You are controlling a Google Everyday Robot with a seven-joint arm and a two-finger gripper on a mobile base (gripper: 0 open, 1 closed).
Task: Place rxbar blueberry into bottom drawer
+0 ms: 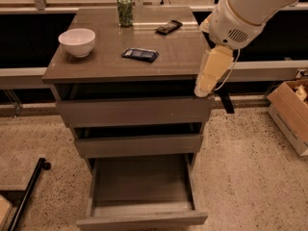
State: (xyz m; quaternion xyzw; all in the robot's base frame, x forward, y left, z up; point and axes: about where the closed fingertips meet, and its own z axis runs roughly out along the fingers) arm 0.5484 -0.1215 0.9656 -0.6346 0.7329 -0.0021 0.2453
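Note:
The rxbar blueberry (140, 55), a flat dark blue wrapped bar, lies on the cabinet top near its middle. The bottom drawer (142, 221) is pulled out, and its grey inside holds nothing. The two drawers above it are slightly open. My gripper (203, 90) hangs tip-down on a cream wrist below the white arm, at the cabinet's right front corner. It is to the right of and below the bar and holds nothing that I can see.
On the cabinet top (178, 61) stand a white bowl (77, 42) at the left and a green can (125, 10) at the back, and a black wrapped bar (169, 27) lies at the back right. A cardboard box (288, 114) sits on the floor at the right. A black pole (26, 194) lies at the lower left.

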